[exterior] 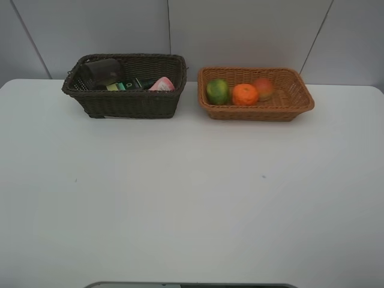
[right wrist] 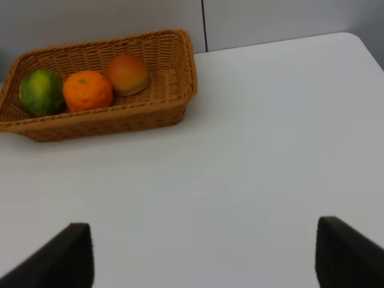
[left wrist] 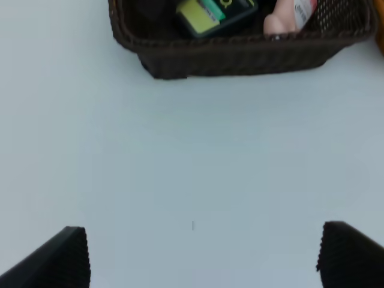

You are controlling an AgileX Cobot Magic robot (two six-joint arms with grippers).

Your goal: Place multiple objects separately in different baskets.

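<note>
The left gripper hangs over bare tabletop with its jaws spread wide and nothing between them. Ahead of it, well apart, stands the dark brown basket, toward the far left corner of the tabletop. Inside lie the dark green-labelled pump bottle, on its side, and the small pink bottle leaning against the basket's right end; the translucent mauve cup lies tipped at the left end.

The right gripper also hovers over bare tabletop, its jaws apart and empty. Well ahead of it, toward the far edge and right of the dark basket, sits the light orange-tan basket, shallower and of open weave. In it, in a row, rest the green oval fruit, mottled with yellow, the orange touching it, and the red-yellow peach-like fruit just beside the orange. The two baskets stand near each other without touching.
</note>
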